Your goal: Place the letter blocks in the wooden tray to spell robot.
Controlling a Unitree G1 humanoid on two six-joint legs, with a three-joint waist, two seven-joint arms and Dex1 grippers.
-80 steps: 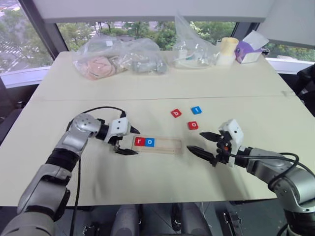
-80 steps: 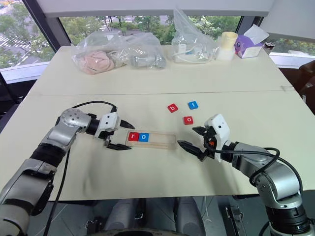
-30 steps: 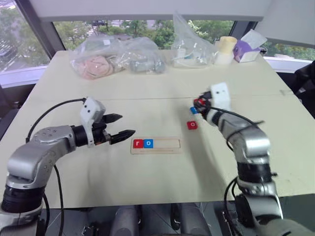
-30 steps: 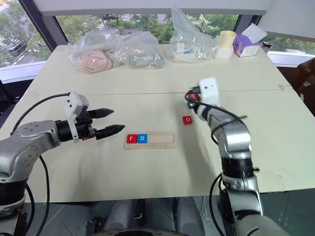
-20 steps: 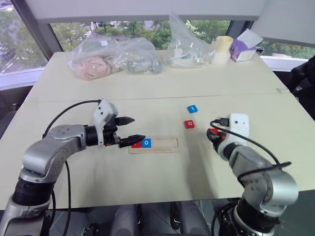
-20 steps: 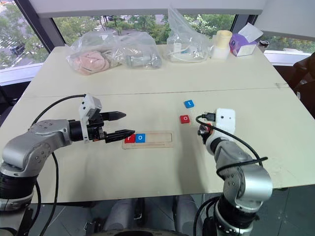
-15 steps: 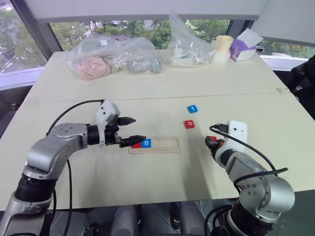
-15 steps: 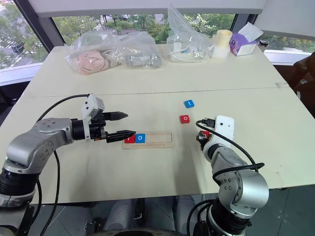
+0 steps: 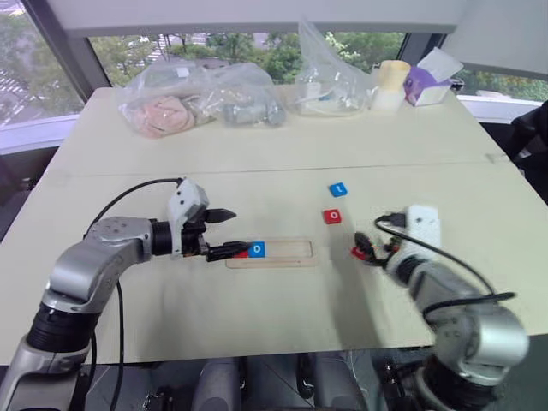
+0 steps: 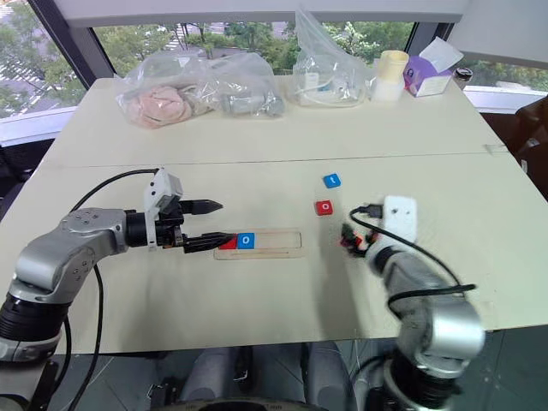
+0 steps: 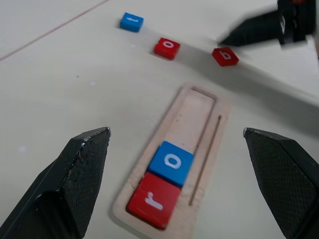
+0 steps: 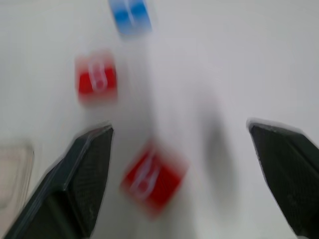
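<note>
The wooden tray point(image 9: 287, 253) lies at the table's middle with a red r block point(image 11: 152, 199) and a blue o block point(image 11: 171, 162) side by side at its left end. My left gripper point(image 9: 229, 233) is open at that end, its lower finger over the r block. A red b block point(image 9: 360, 253) lies flat on the table right of the tray, just in front of my open right gripper point(image 12: 179, 125), which holds nothing. Farther back lie a red o block point(image 9: 332, 216) and a blue t block point(image 9: 339, 189).
Clear plastic bags point(image 9: 201, 103) with soft items, another bag point(image 9: 330, 81), a cream cup point(image 9: 391, 86) and a purple tissue box point(image 9: 428, 81) line the far edge by the window. A seam point(image 9: 274, 169) crosses the tabletop behind the blocks.
My right arm has pulled back from the far blocks towards the front, carrying the red b block. It then opened, and the block now lies on the table. The left gripper stays open by the tray.
</note>
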